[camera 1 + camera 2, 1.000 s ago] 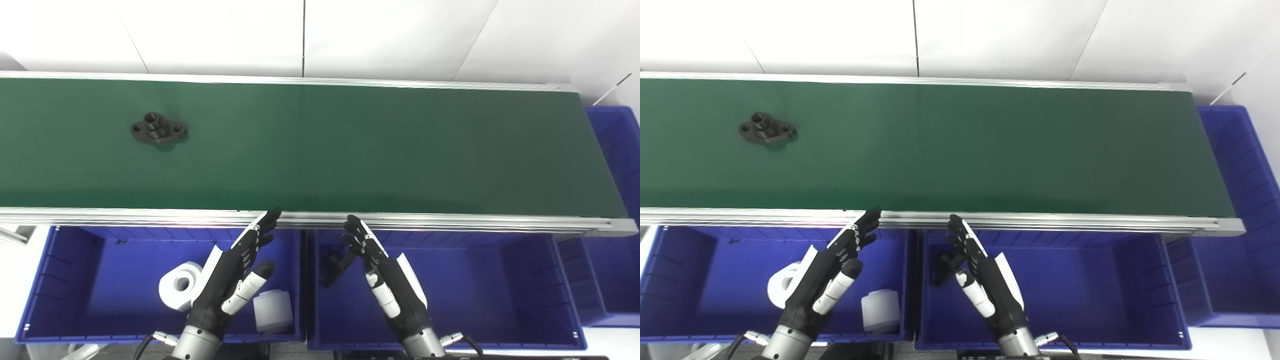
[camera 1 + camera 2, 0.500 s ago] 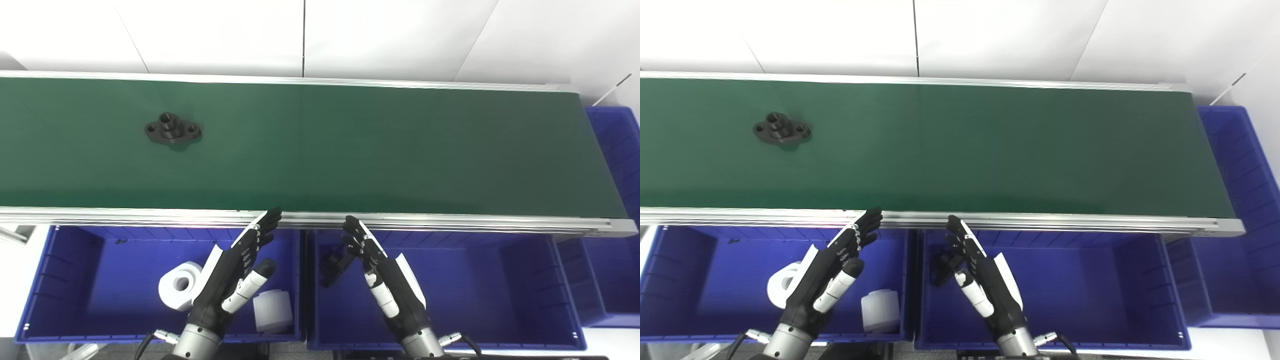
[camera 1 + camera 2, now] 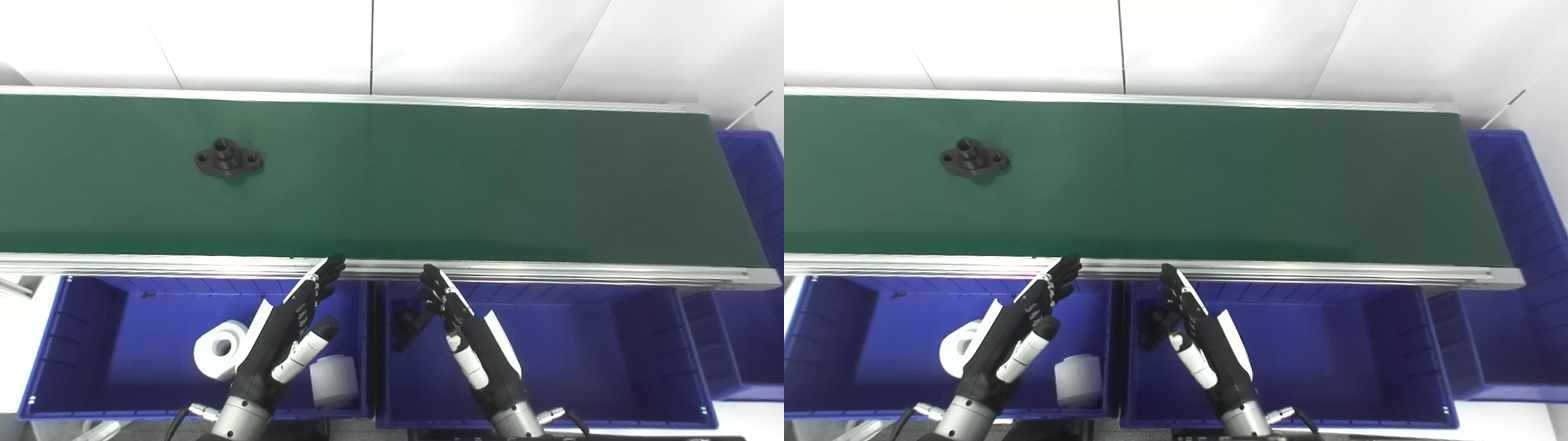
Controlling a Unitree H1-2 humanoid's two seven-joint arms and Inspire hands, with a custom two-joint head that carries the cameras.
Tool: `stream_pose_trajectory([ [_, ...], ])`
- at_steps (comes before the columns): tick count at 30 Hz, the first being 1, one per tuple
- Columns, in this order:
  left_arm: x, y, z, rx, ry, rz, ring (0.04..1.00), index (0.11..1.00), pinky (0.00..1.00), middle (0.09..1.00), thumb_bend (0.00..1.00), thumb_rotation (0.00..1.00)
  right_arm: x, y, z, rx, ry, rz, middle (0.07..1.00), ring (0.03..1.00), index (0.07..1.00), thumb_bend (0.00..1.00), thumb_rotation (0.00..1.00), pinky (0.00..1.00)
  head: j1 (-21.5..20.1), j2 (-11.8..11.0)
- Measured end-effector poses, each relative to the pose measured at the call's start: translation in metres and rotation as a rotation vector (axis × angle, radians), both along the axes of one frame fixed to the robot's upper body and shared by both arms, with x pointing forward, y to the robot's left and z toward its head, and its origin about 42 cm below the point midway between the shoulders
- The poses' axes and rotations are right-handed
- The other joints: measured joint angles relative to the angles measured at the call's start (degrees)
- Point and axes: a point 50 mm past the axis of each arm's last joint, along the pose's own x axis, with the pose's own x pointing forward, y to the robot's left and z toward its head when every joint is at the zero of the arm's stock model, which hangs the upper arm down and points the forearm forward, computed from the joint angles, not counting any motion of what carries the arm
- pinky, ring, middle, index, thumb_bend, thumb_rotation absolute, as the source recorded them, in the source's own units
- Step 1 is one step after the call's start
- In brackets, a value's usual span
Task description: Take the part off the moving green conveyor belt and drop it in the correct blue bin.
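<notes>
Part pickup not yet begun: both hands empty. Nearest, left hand [image 3: 283,343] over left blue bin [image 3: 92,380], fingers straight and apart, thumb out, tips at belt's near rail. Two white parts [image 3: 219,349] in that bin, one a ring, other a cylinder. Right hand [image 3: 474,343] over middle blue bin [image 3: 612,367], fingers likewise extended, holding nothing; dark part [image 3: 409,321] on bin floor just beside its fingertips. Farther: green conveyor belt [image 3: 459,177]. Black flanged part [image 3: 229,162] sits on belt's left portion, toward far edge, well apart from both hands. Third blue bin [image 3: 756,184] at belt's right end.
</notes>
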Motion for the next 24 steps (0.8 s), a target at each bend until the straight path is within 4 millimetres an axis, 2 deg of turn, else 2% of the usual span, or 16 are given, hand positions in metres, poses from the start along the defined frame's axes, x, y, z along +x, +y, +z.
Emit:
stream_pose_trajectory([
  [4, 0.000, 0.000, 0.000, 0.000, 0.000, -0.001, 0.943, 0.907, 0.92, 0.926, 0.68, 0.84, -0.001, 0.000, -0.002, 0.000, 0.001, 0.000, 0.948, 0.924, 0.968, 0.90, 1.00, 0.92, 0.18, -0.44],
  [9, -0.001, 0.000, 0.000, 0.004, 0.002, -0.005, 0.942, 0.902, 0.92, 0.922, 0.70, 0.84, -0.003, 0.000, -0.006, 0.007, -0.005, 0.001, 0.950, 0.927, 0.966, 0.90, 0.99, 0.92, 0.79, -3.33],
  [13, -0.003, 0.000, -0.005, 0.008, 0.016, -0.004, 0.938, 0.894, 0.91, 0.920, 0.69, 0.82, -0.004, -0.001, -0.008, 0.003, 0.003, 0.003, 0.949, 0.928, 0.967, 0.90, 0.99, 0.92, 0.97, -4.04],
  [15, -0.005, 0.000, -0.008, 0.012, 0.028, -0.005, 0.937, 0.892, 0.90, 0.921, 0.69, 0.82, -0.005, -0.001, -0.010, 0.002, 0.004, 0.003, 0.948, 0.927, 0.967, 0.91, 0.99, 0.91, 1.93, -5.71],
  [21, -0.007, -0.001, -0.012, 0.017, 0.029, -0.012, 0.924, 0.869, 0.88, 0.912, 0.75, 0.80, -0.008, -0.005, -0.016, 0.004, 0.003, 0.006, 0.951, 0.931, 0.963, 0.92, 0.98, 0.92, 2.55, -7.73],
  [24, -0.009, -0.003, -0.020, 0.016, 0.049, -0.010, 0.916, 0.866, 0.86, 0.906, 0.75, 0.79, -0.009, -0.006, -0.021, 0.005, 0.008, 0.005, 0.949, 0.930, 0.962, 0.93, 0.98, 0.91, 3.07, -9.75],
])
